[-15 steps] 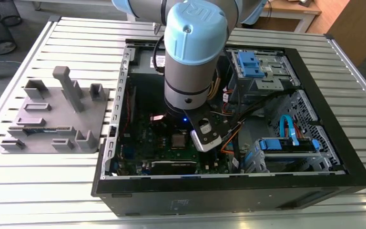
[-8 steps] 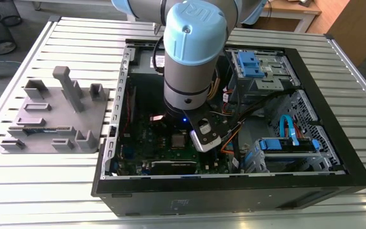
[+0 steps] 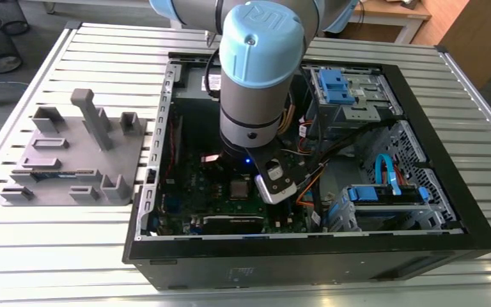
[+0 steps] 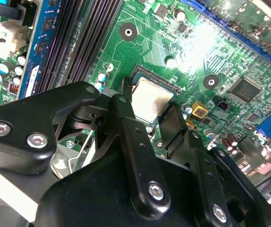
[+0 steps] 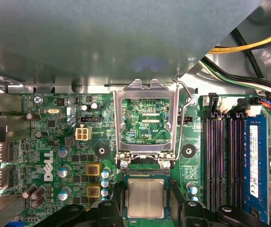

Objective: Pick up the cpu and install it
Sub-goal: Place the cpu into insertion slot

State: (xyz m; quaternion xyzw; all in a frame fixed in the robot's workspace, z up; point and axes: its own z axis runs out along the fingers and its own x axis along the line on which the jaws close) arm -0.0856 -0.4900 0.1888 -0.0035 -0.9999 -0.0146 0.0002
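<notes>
Table (image 3: 58, 256): slatted metal, bearing open computer case (image 3: 314, 262).
Board (image 5: 79, 142): green, flat inside case.
Frame (image 5: 145, 90): silver, hinged up beside socket.
Gripper (image 4: 148, 101): partly open, one finger each side of chip.
Chip (image 5: 146, 197): silver square, lying in socket between fingers.

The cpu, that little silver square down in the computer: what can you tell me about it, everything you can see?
The cpu is a small flat square with a dull silvery metal top. It lies level in its socket on the green motherboard, inside the open computer case. The socket's metal frame is flipped open beside it, not clamped over it. The black tool sits closely around it; whether it touches cannot be told.
</notes>
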